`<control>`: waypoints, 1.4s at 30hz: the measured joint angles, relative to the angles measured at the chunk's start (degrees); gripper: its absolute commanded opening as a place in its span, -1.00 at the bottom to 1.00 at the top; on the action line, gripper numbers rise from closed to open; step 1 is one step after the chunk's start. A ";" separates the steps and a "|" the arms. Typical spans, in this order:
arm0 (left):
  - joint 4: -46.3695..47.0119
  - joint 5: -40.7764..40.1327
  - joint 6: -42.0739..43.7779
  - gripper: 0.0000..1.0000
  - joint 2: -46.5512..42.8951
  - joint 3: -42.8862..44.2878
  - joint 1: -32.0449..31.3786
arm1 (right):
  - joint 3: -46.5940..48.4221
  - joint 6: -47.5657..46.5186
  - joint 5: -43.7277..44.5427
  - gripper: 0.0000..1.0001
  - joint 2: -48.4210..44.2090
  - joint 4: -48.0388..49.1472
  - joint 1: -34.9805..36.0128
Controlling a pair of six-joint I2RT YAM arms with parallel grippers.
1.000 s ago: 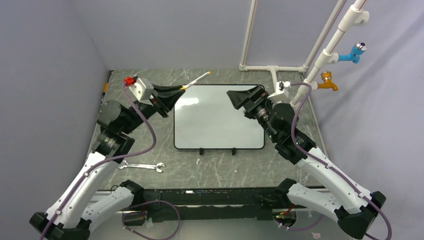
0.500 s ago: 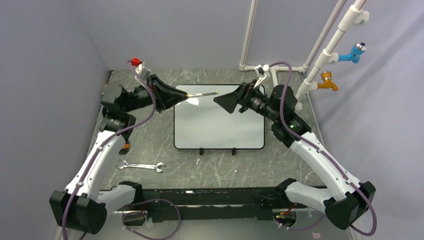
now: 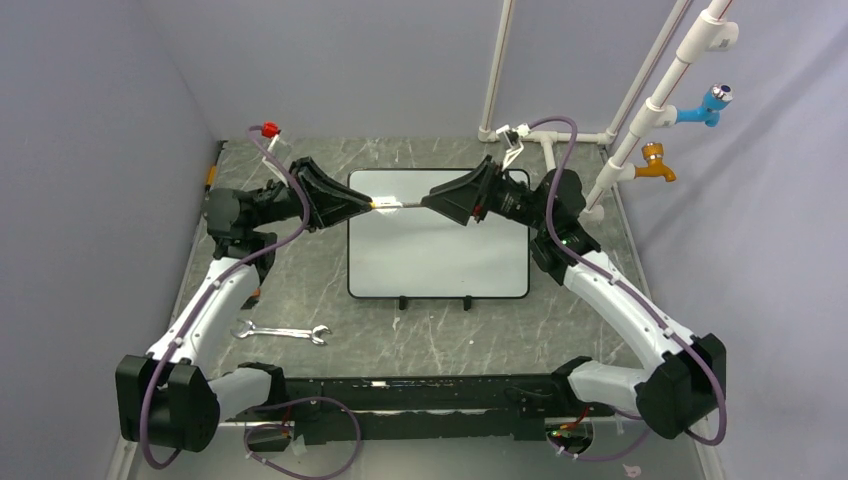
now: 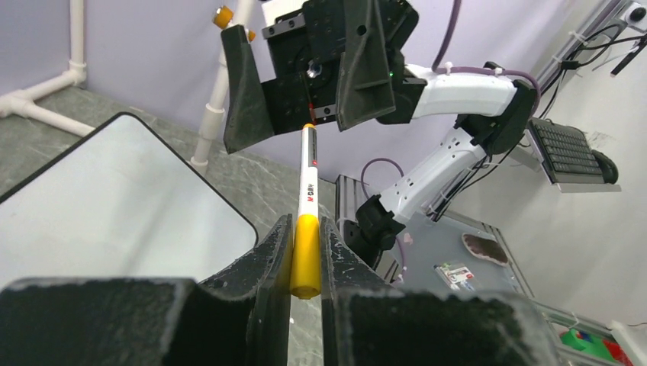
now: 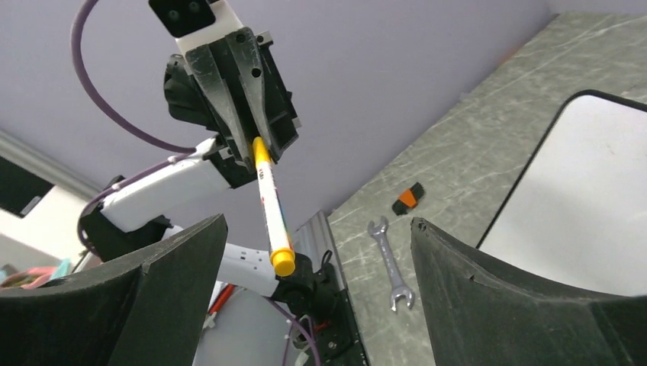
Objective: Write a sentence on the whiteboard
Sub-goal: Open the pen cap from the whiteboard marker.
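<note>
The whiteboard (image 3: 440,250) lies flat on the bench (image 3: 420,330) between the arms, and no sentence shows on it. Above its far edge the marker (image 3: 400,204) hangs about level, its long axis running from one arm to the other. The left gripper (image 3: 368,203) is clamped on the marker's yellow end. The free end points into the right gripper (image 3: 428,202), whose jaws stand apart on either side of it. A close and pull along that axis looks likely next.
</note>
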 measured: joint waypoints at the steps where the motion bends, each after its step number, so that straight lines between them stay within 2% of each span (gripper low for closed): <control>1: 2.23 -0.02 -1.62 -1.00 -0.11 -0.57 0.22 | -0.37 1.18 -0.87 0.76 0.76 1.97 0.00; 8: 20.06 -1.44 -14.03 -1.00 1.81 -3.50 0.96 | -0.59 8.24 -5.46 0.47 5.51 14.23 0.61; 11: 27.30 -2.86 -19.58 -1.00 4.24 -3.91 1.29 | -0.57 9.64 -6.19 0.35 6.73 17.05 1.62; 15: 32.06 -4.31 -23.89 -1.00 6.21 -4.74 2.03 | 0.13 10.38 -7.06 0.20 8.28 18.36 3.41; 19: 31.04 -4.35 -23.43 -1.00 5.55 -5.01 2.23 | 2.32 10.62 -7.28 0.12 10.01 18.32 4.59; 32: 17.29 -3.54 -13.62 -1.00 1.38 -5.01 2.23 | 7.37 10.45 -8.28 -0.28 13.99 17.75 6.34; 42: 9.46 -3.21 -8.20 -1.00 0.13 -4.98 2.21 | 9.53 7.28 -8.85 -0.38 15.32 11.74 7.26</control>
